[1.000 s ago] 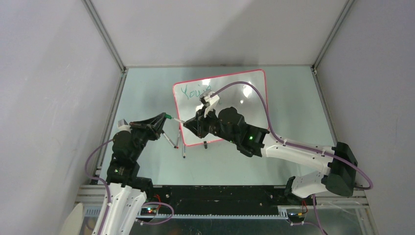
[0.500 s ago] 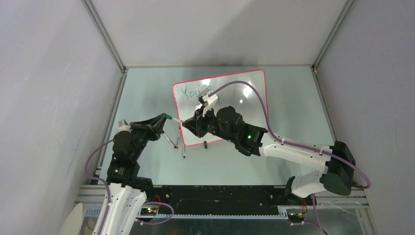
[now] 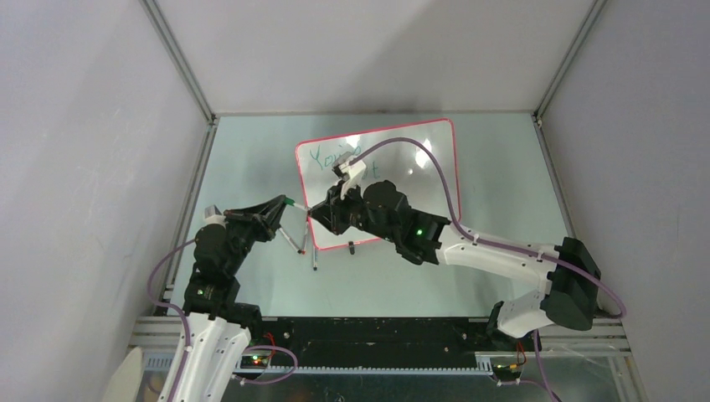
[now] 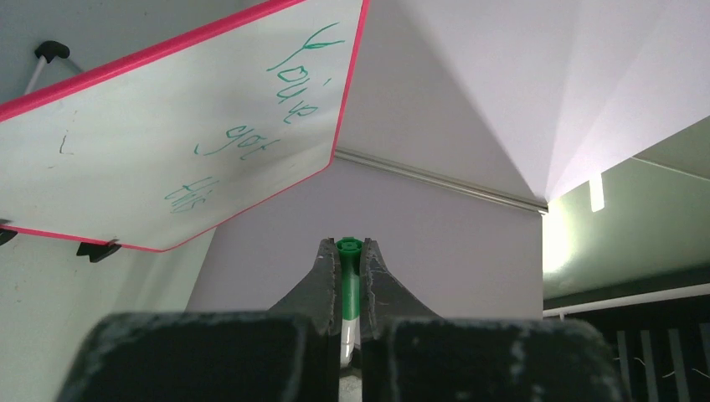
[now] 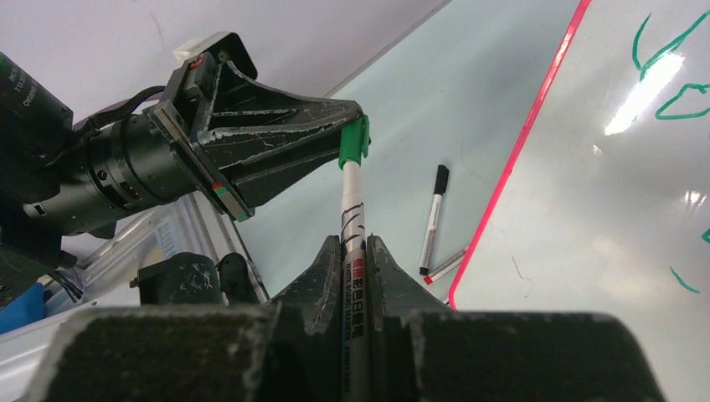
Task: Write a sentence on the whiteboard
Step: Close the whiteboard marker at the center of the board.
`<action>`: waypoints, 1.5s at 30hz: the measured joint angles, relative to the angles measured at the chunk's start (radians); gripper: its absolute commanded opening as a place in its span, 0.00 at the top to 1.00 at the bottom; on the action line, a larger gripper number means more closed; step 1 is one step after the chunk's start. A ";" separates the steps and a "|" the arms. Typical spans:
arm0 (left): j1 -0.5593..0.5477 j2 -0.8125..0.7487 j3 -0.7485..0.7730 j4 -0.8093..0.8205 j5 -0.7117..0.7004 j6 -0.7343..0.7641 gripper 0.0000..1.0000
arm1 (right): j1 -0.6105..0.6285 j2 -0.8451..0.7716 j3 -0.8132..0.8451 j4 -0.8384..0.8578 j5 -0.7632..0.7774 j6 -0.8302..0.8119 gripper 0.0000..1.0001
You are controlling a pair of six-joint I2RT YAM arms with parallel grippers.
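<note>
Top view overhead, far; 2 wrist views close, sharing whiteboard (image 3: 393,163).

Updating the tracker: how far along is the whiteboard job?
Done: the sentence, three green lines, is on the whiteboard. In hand: right gripper shut on the marker, left gripper shut on its green cap, the two meeting end to end. Left: probably seating the cap and putting the marker down.

Whiteboard (image 3: 393,163) glossy white, red-pink rim. Writing (image 4: 237,138) teal-green. Marker (image 5: 352,226) white, black print; cap (image 5: 355,142) green. Spare pens: black-capped (image 5: 434,219), red-tipped (image 5: 442,266). Table (image 3: 251,159) pale green. Left gripper (image 4: 349,247), right gripper (image 5: 356,243) black. Cable (image 3: 448,180) purple.
</note>
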 measured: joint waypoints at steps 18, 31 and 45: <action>0.018 0.002 -0.005 -0.023 -0.114 0.005 1.00 | 0.076 0.248 0.309 -0.169 0.184 -0.100 1.00; 0.001 0.072 -0.045 -0.047 -0.155 0.005 1.00 | 0.079 0.358 0.406 -0.296 0.211 -0.147 1.00; -0.006 0.094 -0.124 -0.026 -0.161 -0.007 1.00 | 0.074 0.476 0.574 -0.522 0.211 -0.142 1.00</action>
